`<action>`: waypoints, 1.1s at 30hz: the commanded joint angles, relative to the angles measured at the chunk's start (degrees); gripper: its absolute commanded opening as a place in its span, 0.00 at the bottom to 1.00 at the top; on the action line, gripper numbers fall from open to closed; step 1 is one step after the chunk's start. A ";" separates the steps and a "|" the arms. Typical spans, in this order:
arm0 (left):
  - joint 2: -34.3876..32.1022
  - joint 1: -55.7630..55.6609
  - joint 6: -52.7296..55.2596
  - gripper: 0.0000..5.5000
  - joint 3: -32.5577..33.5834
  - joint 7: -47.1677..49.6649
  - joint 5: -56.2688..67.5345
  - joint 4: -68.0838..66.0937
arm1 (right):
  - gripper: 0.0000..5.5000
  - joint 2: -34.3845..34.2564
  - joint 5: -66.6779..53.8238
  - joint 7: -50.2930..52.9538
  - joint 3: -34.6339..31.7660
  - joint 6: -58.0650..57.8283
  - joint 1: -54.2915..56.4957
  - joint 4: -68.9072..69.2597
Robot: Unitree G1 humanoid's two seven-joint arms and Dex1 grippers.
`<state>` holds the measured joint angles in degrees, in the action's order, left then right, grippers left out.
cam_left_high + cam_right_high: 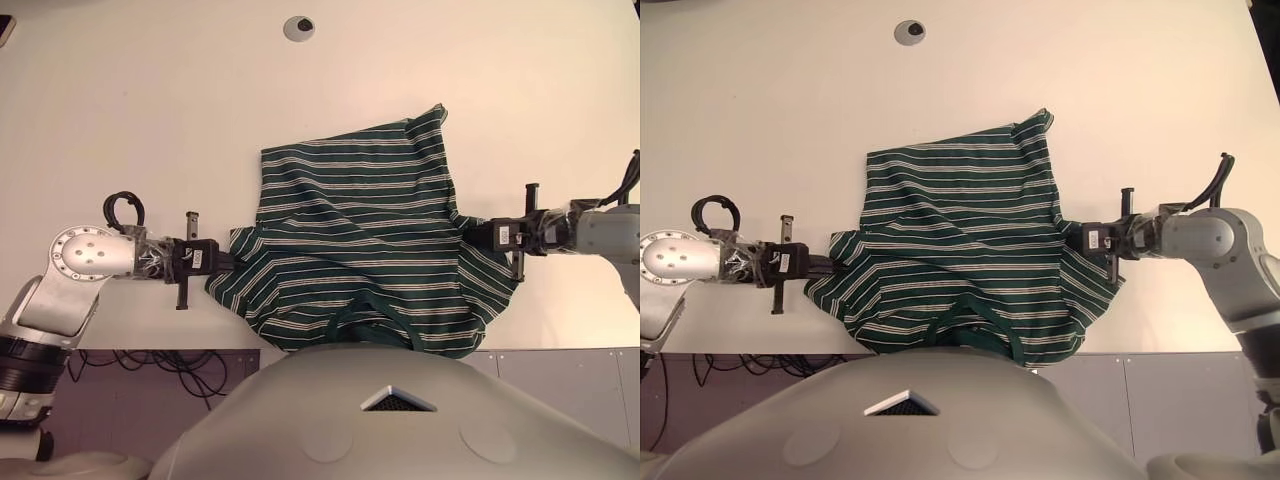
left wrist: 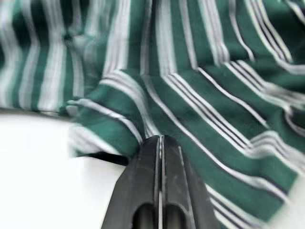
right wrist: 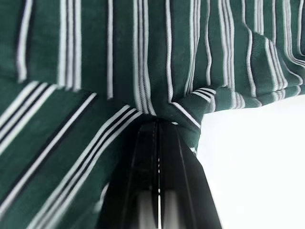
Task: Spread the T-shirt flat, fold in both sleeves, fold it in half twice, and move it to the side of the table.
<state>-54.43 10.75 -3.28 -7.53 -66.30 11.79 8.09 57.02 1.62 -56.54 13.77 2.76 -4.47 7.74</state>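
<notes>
Striped green T-shirt, rumpled, at the near edge of the white table; its collar end overhangs and is partly hidden. The left gripper and right gripper pinch opposite sides. From above, cloth buries the jaws; wrist views show them pressed together.

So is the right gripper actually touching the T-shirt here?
Touching. The right wrist view shows the right gripper shut on a bunched fold of the striped T-shirt.
</notes>
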 commanded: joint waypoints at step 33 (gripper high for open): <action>28.74 -47.73 18.00 0.35 -9.29 4.02 -8.92 -58.86 | 0.00 -22.33 -17.17 7.82 -7.32 -24.42 21.82 -13.63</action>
<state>-25.63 -39.85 12.70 -15.53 -58.60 4.08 -50.14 35.70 -16.37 -48.60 6.10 -22.23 16.15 -5.12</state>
